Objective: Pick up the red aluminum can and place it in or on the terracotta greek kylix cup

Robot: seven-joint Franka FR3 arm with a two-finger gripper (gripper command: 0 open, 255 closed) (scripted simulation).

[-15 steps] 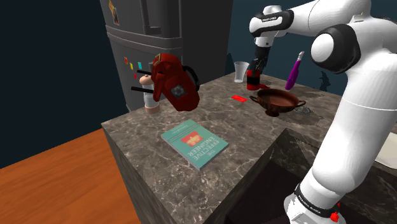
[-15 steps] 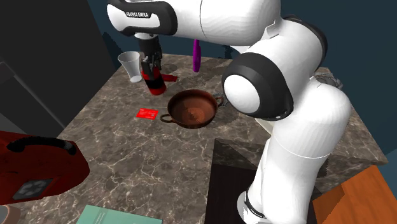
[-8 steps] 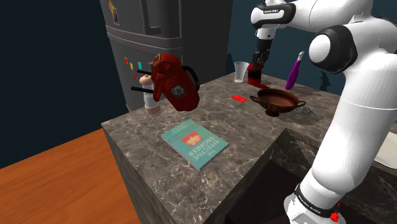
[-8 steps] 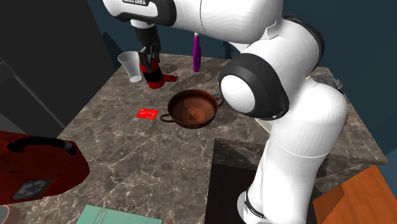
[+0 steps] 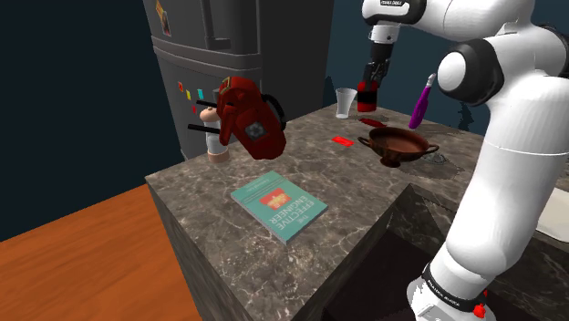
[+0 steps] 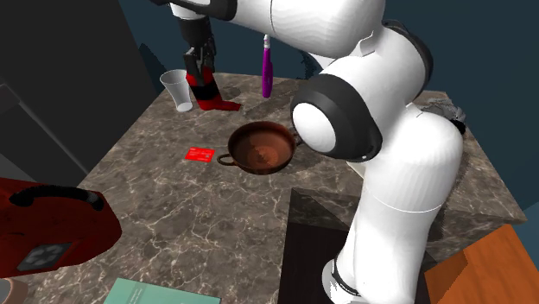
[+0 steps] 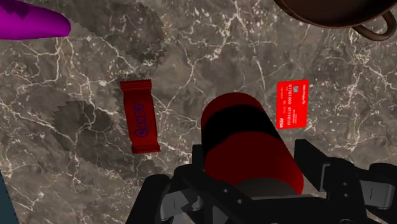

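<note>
My black gripper [image 5: 368, 91] is shut on the red can [image 5: 367, 94], a red cylinder with a black band, and holds it in the air above the marble counter. In the second exterior view the gripper [image 6: 202, 82] and can [image 6: 206, 88] hang beside the clear cup. The wrist view has the can [image 7: 249, 147] clasped between the fingers, high over the stone. The brown two-handled kylix cup [image 5: 397, 144] stands on the counter, toward the shoulder view's right of the can; it appears again [image 6: 262, 147] and its rim shows in the wrist view [image 7: 340, 14].
A red candy bar [image 7: 140, 116] and a red card [image 7: 292, 104] lie on the counter under the gripper. A clear cup [image 6: 177, 89], a purple object [image 5: 422, 100], a teal book [image 5: 278, 204] and a red kettle-like item [image 5: 248, 113] also stand there. A dark gap in the counter opens near the stand.
The gripper has risen steadily, lifting the red can off the counter and clear of the candy bar beneath it. The kylix and other items have not moved.
</note>
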